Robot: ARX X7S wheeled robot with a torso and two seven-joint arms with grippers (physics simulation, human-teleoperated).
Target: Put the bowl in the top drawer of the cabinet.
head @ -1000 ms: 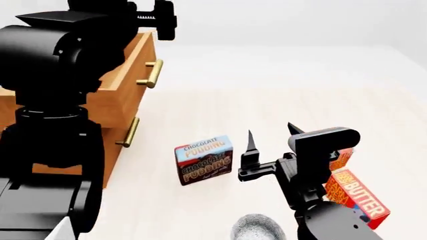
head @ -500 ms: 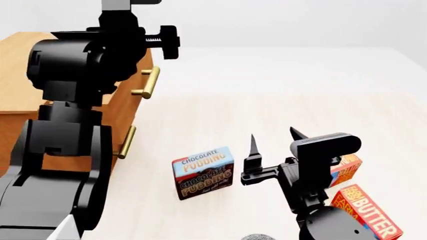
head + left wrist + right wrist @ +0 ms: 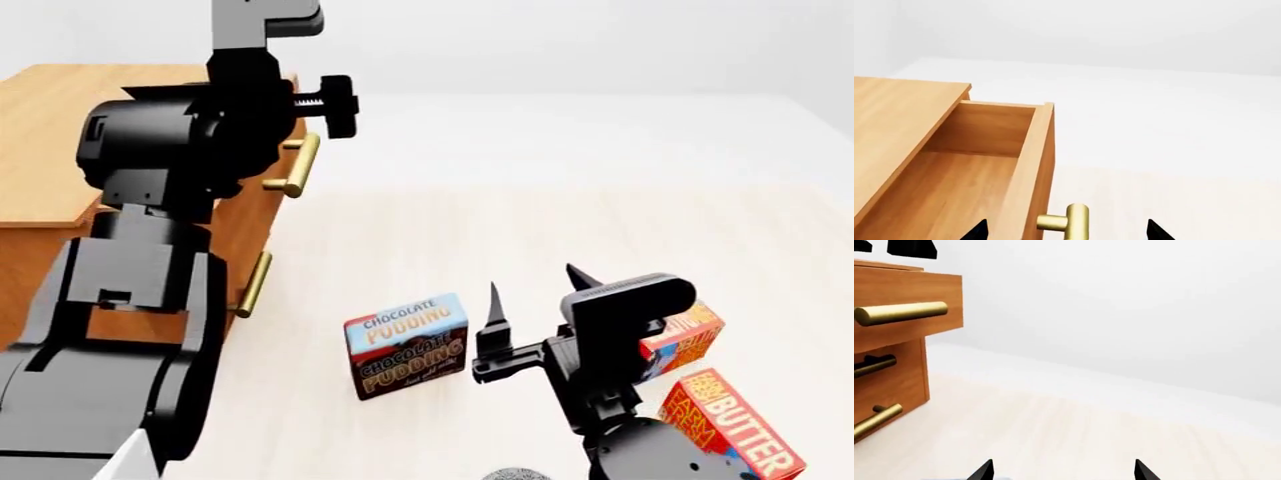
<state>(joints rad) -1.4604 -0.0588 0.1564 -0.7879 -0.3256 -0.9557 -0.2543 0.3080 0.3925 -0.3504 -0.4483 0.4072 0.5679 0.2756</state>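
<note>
- Cabinet (image 3: 54,150), top drawer (image 3: 954,190) pulled out, empty, ready for bowl.
- Left gripper (image 3: 1064,231) spread, empty, above handle (image 3: 1067,222).
- Right gripper (image 3: 534,300) spread, empty, beside pudding box (image 3: 407,345).
- Bowl (image 3: 514,474) barely visible at lower edge, ungrasped.

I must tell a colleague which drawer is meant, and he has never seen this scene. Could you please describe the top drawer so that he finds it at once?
Find the big orange-brown wooden cabinet at the left of the pale floor. The top drawer is the uppermost of its three brass-handled fronts. Unlike the closed lower drawers, it is pulled out, its bare wooden inside open from above.
</note>
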